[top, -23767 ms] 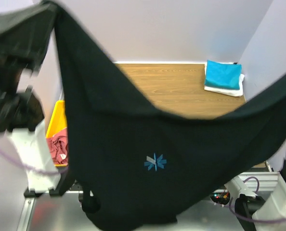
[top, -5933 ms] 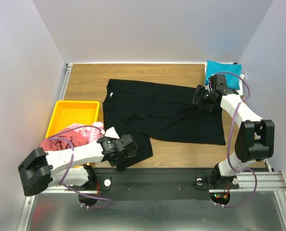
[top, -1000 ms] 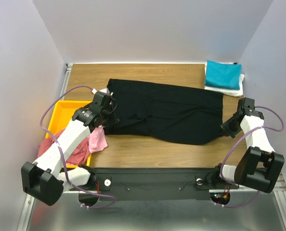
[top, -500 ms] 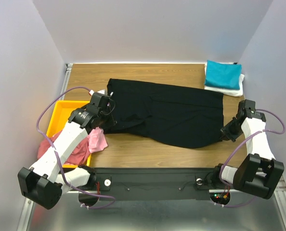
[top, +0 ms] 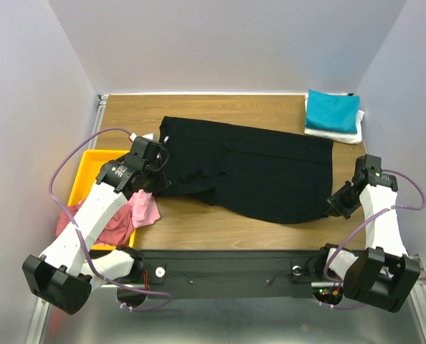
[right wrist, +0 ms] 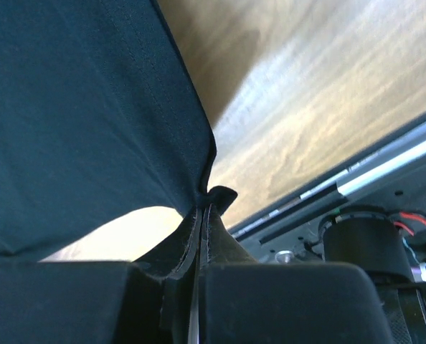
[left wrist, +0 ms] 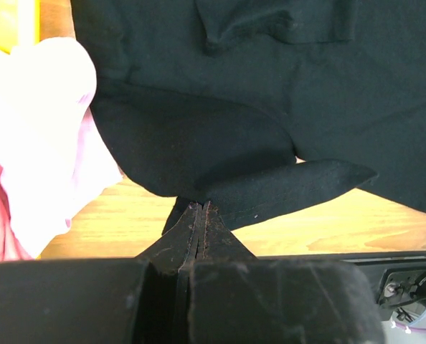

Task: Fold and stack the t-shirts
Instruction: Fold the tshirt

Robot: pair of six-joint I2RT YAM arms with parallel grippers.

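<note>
**A:** Where is the black t-shirt (top: pixel 249 168) lying?

**B:** It is stretching across the middle of the table (top: pixel 220 111), collar end to the left and hem to the right.

**A:** What are the arms doing with it?

**B:** The left gripper (left wrist: pixel 199 208) is pinching a fold of black cloth at the near-left edge, its fingers pressed together on the fabric. The right gripper (right wrist: pixel 201 204) is clamping the near-right hem corner in the same way.

**A:** Why both near corners?

**B:** Probably so the near edge can be pulled taut between them. That way it can be carried toward the far side as one straight fold, not a crumpled one.

**A:** And the other shirts?

**B:** The teal shirt (top: pixel 333 111) is sitting folded on the white shirt (top: pixel 331 133) in the far-right corner, which looks like the stack being built. The pink shirt (top: pixel 143 209) and the dusty red shirt (top: pixel 112 226) are spilling unfolded from the yellow tray (top: pixel 91 161) on the left, just beside the left gripper.
</note>
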